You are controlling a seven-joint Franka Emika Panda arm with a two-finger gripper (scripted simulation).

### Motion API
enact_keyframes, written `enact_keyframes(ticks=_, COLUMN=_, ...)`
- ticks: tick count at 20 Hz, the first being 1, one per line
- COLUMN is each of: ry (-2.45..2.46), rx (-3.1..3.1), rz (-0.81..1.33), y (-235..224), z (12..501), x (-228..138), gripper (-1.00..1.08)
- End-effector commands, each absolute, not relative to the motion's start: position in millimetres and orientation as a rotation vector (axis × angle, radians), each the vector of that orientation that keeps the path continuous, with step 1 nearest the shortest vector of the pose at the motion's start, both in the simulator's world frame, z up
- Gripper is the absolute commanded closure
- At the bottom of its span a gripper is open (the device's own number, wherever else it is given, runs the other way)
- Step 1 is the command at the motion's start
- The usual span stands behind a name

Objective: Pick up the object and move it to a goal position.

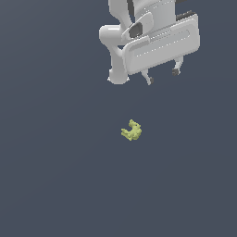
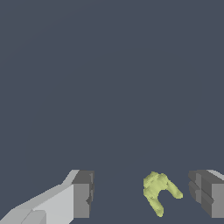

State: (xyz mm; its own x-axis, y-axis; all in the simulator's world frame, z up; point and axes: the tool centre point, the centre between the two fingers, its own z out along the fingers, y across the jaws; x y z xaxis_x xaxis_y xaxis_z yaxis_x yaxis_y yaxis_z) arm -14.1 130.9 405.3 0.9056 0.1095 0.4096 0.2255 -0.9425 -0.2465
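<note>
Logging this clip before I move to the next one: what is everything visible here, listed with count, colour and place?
figure: one, yellow-green, lumpy and curled, lying on the surface below the arm in the exterior view; the wrist view shows it in the gap between the fingers, nearer one of them, not touching either.
surface: one, plain dark blue-grey, filling the background in both views.
arm: one, white, at the top of the exterior view.
gripper: one, white body with dark grey fingertips, open, apart from the figure and holding nothing.
</note>
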Motion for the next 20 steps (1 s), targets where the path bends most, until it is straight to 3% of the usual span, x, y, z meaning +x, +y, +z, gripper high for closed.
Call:
enact_keyframes(ticks=1, ry=-0.307, rx=-2.755, rz=-0.638, y=147.1, z=427.6, x=-23.1, gripper=-0.60)
enact_keyframes(ticks=11, ry=-0.543, rx=-2.710, rz=-0.854, y=212.3, z=479.5, x=-62.1, gripper=-0.60)
enact_keyframes(ticks=20, ry=-0.763, rx=-2.732, rz=-0.980, y=265.7, z=471.1, x=-90.8, gripper=-0.60)
